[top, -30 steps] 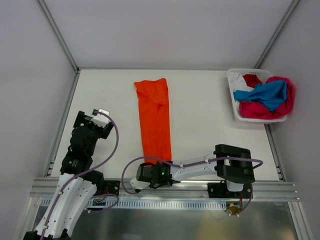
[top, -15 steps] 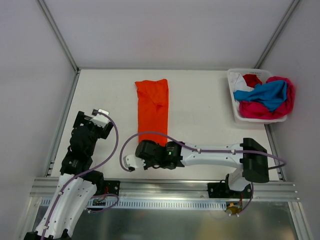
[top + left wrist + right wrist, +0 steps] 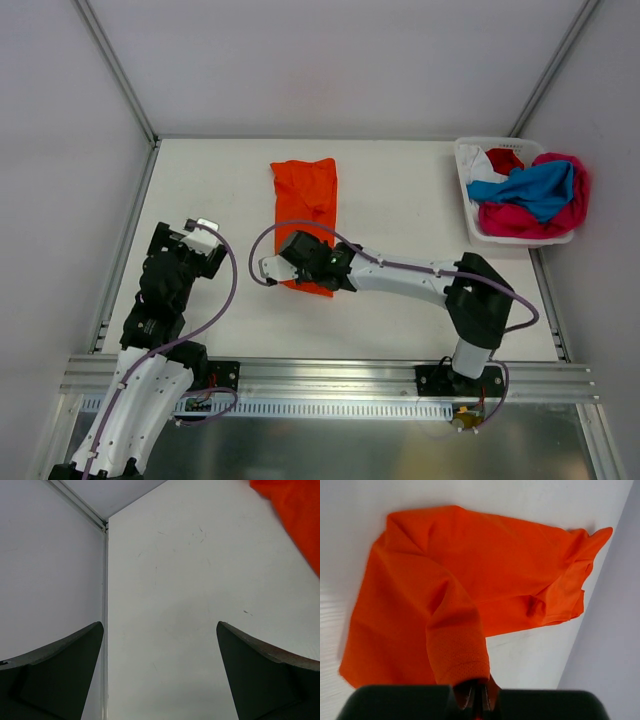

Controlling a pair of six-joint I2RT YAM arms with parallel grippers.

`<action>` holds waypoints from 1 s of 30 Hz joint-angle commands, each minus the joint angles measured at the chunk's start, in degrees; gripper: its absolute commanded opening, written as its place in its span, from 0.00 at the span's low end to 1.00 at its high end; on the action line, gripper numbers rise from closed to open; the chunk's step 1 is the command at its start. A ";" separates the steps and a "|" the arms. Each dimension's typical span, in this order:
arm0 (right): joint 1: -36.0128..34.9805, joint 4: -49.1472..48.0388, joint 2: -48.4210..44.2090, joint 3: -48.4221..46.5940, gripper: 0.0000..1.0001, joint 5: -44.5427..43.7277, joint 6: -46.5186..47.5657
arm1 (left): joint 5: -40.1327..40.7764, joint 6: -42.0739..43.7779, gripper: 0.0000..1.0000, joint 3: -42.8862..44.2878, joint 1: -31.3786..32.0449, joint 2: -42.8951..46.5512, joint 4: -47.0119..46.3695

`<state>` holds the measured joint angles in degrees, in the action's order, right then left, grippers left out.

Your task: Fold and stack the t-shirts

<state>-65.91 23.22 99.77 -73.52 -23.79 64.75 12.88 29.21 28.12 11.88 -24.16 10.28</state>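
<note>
Orange t-shirt (image 3: 308,190) lies as a long strip on the table (image 3: 400,260), left of centre, far end near the back wall, near end under the right gripper (image 3: 290,268). That arm reaches from its base at the near right across to the shirt. From the top view can't tell how its fingers stand. Left gripper (image 3: 190,232) hovers over the table's left side, well apart from the shirt. White basket (image 3: 465,190) sits at the far right corner w/ the other t-shirts heaped in it: blue (image 3: 530,188) on top, magenta-pink (image 3: 520,220) under it and spilling over the right rim, red (image 3: 503,158) and white (image 3: 472,160) at the far end. Left wrist: left gripper (image 3: 160,680) has its fingers (image 3: 55,675) spread wide, nothing btwn them but bare table (image 3: 190,605). A corner of the orange t-shirt (image 3: 295,515) shows at the top right, not touching the gripper. Right wrist: right gripper (image 3: 475,697) has its fingers pressed together on a fold of the orange t-shirt (image 3: 470,580). A band of cloth rises from the shirt up to the pinch, the rest lying rumpled on the table (image 3: 530,665), w/ a sleeve end pointing at the wall (image 3: 615,630) on the right.
</note>
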 commanded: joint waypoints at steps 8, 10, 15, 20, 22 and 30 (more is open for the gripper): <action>4.82 -17.32 9.56 -8.13 0.00 -3.10 13.46 | -2.16 -1.35 0.99 0.89 -1.07 -0.45 0.26; 5.00 -18.21 10.27 -9.97 0.00 -2.40 14.52 | -2.34 -1.26 0.99 0.71 -1.07 -0.36 0.18; 4.91 -19.62 12.20 -13.14 0.00 -1.00 15.05 | -2.60 -1.53 0.99 0.36 -1.24 -0.80 0.26; 5.18 -21.02 14.23 -14.46 0.00 -0.73 15.93 | -3.04 -1.79 0.99 0.27 -1.33 -1.41 0.18; 5.26 -21.81 15.36 -14.46 0.00 -0.73 16.90 | -3.30 -1.96 0.99 0.09 -1.33 -1.59 0.26; 7.63 -20.15 22.66 -21.05 0.00 -1.96 17.95 | -4.09 -2.67 0.99 0.01 -1.33 -3.17 0.26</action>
<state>-59.42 3.70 120.44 -91.02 -24.73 81.71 10.70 27.97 28.12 11.11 -26.89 11.51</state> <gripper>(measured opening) 0.032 0.987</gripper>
